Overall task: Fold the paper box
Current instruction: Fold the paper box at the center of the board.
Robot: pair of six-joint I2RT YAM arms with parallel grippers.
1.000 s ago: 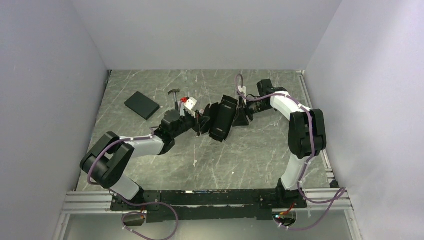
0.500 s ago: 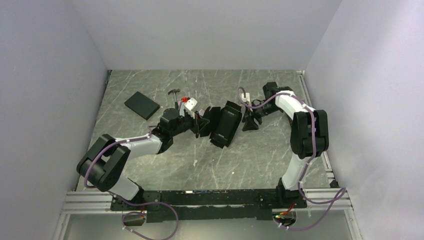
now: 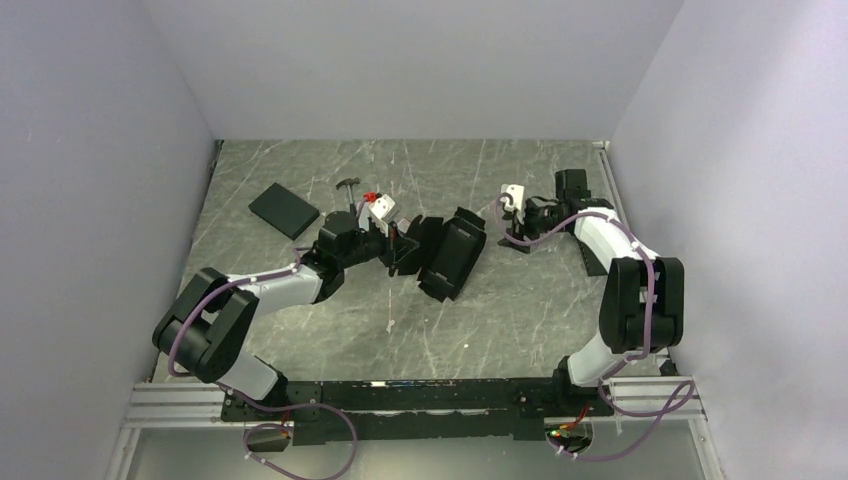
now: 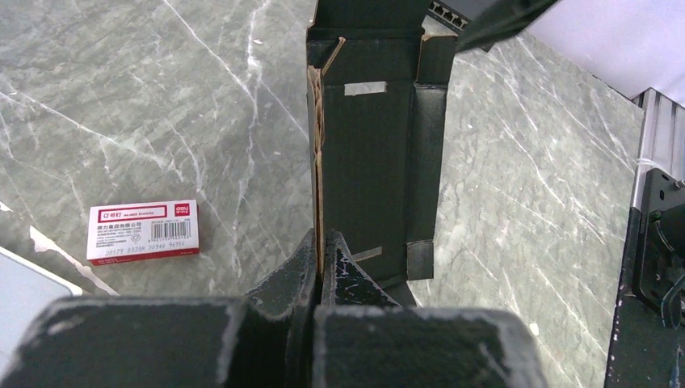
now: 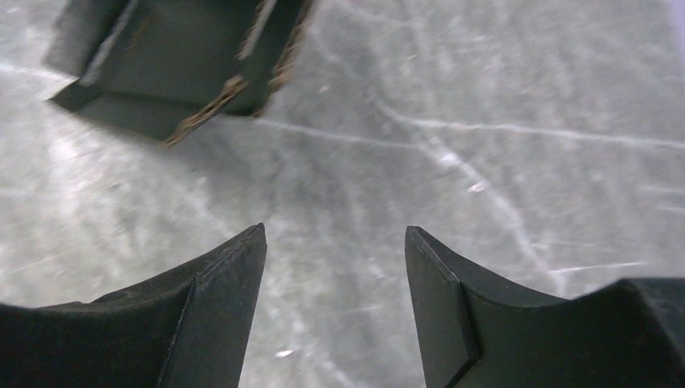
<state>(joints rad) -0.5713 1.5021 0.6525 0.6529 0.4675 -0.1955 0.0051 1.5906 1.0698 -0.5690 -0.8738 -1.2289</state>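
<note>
1. Matte black die-cut cardboard paper box point(image 3: 447, 255) is sitting half-formed at the middle of the grey marbled table point(image 3: 500, 320); it looks light and floppy, probably best taken along creased edges.
2. Left gripper point(image 4: 321, 250) is pinching its side wall.
3. Right gripper point(image 5: 335, 234) is hovering nearby, jaws apart, empty.

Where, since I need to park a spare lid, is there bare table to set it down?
Bare table lies between the paper box and the base rail, and along the back wall beyond it. Crowded: mid-left, where the black slab, white carton and left hand cluster.
</note>
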